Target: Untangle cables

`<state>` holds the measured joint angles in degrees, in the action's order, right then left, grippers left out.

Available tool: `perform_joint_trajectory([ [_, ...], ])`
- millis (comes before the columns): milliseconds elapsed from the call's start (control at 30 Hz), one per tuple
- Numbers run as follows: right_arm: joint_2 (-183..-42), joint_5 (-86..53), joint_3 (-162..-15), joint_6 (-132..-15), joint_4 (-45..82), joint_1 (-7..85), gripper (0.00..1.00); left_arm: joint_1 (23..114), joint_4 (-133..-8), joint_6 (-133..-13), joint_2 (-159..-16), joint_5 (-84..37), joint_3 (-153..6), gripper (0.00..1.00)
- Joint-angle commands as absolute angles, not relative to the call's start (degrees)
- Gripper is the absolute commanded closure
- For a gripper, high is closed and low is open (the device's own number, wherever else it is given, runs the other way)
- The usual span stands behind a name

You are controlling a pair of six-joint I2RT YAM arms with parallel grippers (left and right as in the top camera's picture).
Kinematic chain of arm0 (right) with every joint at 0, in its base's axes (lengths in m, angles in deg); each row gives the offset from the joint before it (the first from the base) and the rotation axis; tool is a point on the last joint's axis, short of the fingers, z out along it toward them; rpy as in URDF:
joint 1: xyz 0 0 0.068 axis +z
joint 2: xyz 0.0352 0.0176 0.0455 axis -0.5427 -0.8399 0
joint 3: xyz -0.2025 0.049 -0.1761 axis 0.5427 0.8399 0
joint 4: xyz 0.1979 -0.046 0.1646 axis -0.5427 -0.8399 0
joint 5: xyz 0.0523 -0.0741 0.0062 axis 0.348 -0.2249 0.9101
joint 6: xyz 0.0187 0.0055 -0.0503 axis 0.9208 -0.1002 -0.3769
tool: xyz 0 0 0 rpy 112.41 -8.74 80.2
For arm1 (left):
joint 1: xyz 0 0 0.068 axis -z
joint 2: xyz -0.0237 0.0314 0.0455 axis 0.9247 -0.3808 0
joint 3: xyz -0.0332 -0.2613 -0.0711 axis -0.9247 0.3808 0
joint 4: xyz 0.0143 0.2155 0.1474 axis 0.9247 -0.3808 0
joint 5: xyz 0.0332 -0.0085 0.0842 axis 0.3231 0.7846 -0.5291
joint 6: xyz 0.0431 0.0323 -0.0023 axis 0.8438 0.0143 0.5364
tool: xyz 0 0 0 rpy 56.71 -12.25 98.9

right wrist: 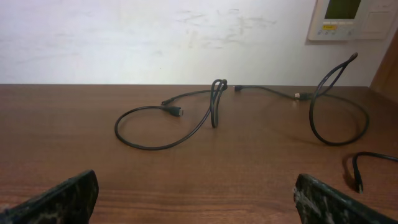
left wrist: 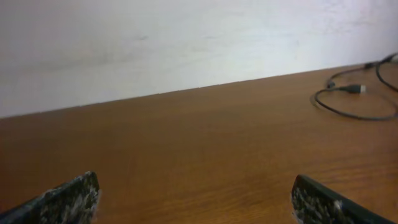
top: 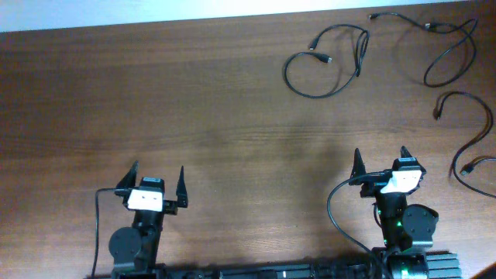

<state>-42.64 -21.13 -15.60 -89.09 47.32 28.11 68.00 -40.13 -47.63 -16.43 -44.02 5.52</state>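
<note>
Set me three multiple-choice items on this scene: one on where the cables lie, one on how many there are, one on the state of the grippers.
1. Where on the table do the cables lie?
A. On the right part, toward the far edge
B. In the far left corner
C. Between the two grippers

2. How many cables are there?
A. Two
B. Three
C. Five

3. What state are the left gripper and the right gripper in?
A. Both open, holding nothing
B. Left shut on a cable
C. Both shut

Answers:
1 A, the overhead view shows all of them on the right, away from the bases.
2 B, three black cables lie apart from one another there.
3 A, each gripper's jaws stand wide apart over bare wood.
</note>
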Motion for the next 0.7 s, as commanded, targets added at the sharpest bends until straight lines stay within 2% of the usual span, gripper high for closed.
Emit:
perform_joint_trajectory([
  [0, -42.18, -21.88, -15.19, -89.07, 47.10, 28.51, 0.01, 68.33, -40.83, -53.09, -15.93, -48.96, 5.87, 0.01],
  [667, -42.20, -21.88, -15.19, -89.07, 47.10, 28.51, 0.01, 68.26, -40.70, -51.87, -15.97, -49.12, 5.85, 0.01],
])
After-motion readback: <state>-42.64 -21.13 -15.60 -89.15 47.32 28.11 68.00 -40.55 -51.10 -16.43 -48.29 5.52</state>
